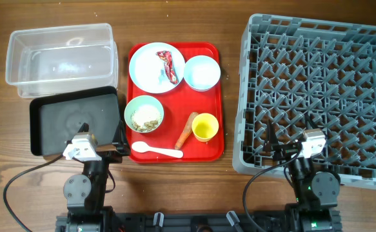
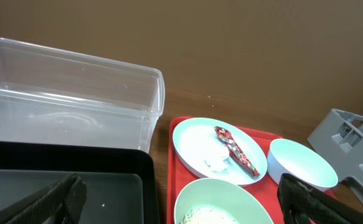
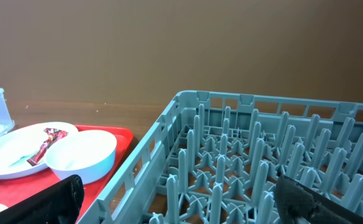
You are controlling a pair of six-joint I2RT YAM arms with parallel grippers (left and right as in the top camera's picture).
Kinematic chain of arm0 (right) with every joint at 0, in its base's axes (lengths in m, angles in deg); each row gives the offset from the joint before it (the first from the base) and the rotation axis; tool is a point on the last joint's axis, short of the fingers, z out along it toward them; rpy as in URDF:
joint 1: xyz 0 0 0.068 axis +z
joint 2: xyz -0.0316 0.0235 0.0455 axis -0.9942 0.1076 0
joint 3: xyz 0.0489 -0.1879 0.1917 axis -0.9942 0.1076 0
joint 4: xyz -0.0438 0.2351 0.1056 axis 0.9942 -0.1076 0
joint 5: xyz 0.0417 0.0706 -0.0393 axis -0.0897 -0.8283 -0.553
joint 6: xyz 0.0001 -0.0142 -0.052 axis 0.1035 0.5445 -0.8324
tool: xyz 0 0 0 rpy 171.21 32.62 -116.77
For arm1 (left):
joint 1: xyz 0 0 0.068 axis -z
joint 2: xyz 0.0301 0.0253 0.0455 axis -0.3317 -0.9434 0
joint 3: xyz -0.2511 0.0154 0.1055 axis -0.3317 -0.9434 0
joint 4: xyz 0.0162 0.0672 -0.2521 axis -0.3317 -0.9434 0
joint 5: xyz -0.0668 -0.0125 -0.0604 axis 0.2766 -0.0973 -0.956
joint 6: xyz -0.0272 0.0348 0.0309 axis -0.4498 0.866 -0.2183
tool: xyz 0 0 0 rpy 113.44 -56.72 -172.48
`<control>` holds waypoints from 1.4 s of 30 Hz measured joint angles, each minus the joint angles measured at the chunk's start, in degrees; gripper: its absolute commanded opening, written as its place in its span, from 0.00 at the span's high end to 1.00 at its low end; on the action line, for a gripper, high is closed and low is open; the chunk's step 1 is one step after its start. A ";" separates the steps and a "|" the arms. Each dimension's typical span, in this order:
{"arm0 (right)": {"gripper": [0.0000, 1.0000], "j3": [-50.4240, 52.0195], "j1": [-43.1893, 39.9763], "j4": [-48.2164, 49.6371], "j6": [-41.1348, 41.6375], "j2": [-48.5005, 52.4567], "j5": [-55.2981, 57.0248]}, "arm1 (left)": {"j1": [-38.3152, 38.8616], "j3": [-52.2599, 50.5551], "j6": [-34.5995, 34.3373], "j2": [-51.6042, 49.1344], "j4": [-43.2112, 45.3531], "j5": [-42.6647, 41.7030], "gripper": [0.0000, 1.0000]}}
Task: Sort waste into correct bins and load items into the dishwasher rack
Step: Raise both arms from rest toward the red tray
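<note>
Left gripper (image 2: 181,188) hangs spread wide and empty over the black tray's (image 1: 59,122) near corner, hard by the red serving tray (image 1: 175,100). Right gripper (image 3: 178,185), just as wide and empty, sits over the rack's (image 1: 316,77) near edge. The wrapper (image 1: 168,66) lies on the white plate (image 1: 146,74), the crumbs (image 1: 145,118) in the green bowl (image 1: 131,109), and the carrot (image 1: 186,131) just beside the yellow cup (image 1: 204,127). The spoon (image 1: 157,150) lies in front. The clear tub (image 1: 60,31) sits behind the black tray.
</note>
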 measured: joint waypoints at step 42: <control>0.00 0.00 0.00 -0.22 1.57 0.61 0.02 | 0.00 0.00 -1.66 0.00 0.02 0.02 0.00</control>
